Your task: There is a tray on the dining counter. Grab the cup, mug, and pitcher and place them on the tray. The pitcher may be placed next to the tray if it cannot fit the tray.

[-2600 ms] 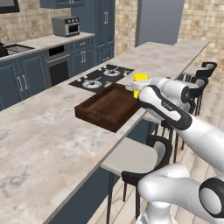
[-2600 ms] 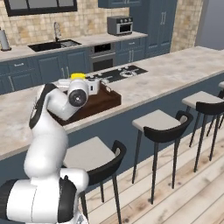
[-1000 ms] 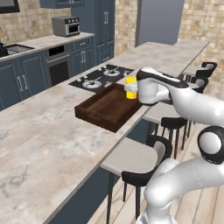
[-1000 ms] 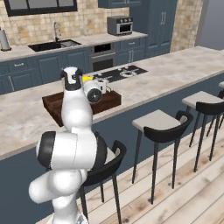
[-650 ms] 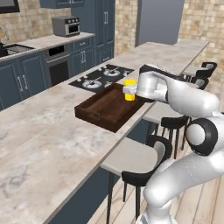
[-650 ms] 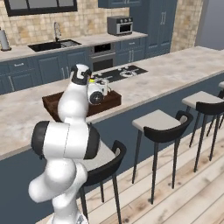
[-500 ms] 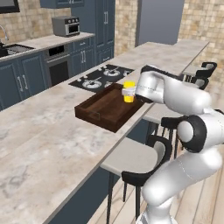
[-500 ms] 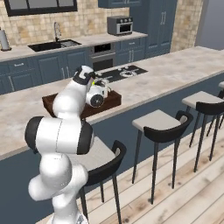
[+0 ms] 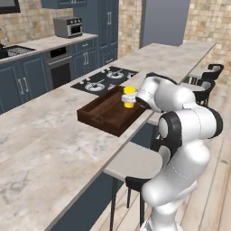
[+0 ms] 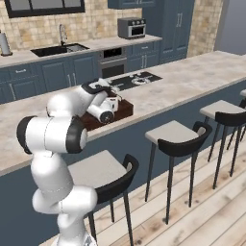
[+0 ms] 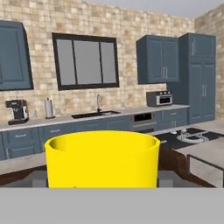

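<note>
Gripper (image 9: 127,97) jaws wrapped round yellow cup (image 9: 130,97). Cup stands upright, straight over tray (image 9: 101,113), near its right end.

Cup (image 11: 102,158): smooth, glossy yellow plastic look. Tray (image 9: 104,114): dark brown wood, matt finish. Desk (image 9: 54,135): beige marbled stone, smooth surface. Stovetop panel (image 9: 104,79): flat, black, slightly glossy.
</note>
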### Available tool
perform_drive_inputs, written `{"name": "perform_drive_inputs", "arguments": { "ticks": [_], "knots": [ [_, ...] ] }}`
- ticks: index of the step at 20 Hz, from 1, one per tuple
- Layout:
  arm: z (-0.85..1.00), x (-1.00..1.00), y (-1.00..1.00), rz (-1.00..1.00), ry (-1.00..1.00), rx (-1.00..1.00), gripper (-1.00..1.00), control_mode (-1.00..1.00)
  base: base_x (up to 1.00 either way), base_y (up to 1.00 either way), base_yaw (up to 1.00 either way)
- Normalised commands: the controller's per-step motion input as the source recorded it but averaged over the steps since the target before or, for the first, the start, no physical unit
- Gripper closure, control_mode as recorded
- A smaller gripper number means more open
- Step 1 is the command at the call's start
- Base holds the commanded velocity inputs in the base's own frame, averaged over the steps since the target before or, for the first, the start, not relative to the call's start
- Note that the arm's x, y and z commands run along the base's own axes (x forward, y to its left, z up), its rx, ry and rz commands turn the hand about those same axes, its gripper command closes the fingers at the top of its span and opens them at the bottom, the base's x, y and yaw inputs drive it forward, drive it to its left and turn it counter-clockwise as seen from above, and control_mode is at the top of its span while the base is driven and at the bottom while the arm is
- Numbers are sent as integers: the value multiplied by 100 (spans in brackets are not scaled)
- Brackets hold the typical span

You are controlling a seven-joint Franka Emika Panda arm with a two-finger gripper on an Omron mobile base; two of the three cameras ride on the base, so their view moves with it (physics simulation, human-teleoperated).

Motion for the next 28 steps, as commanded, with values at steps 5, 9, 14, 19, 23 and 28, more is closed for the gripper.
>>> {"name": "perform_drive_inputs", "arguments": {
  "ticks": [5, 9, 14, 19, 23, 28],
  "knots": [
    [0, 44, -2, 0, 0, 1, 100, -100, 0, 0, 0],
    [0, 44, -8, 0, 0, 1, 100, -100, 0, 0, 0],
    [0, 43, -1, 0, 0, 0, 100, -100, 0, 0, 0],
    [0, 43, 0, 0, 0, 0, 100, -100, 0, 0, 0],
    [-1, 43, 0, 0, 0, 0, 100, -100, 0, 0, 0],
    [-7, 37, 0, 0, 0, 0, 100, -100, 0, 0, 0]
  ]
}}
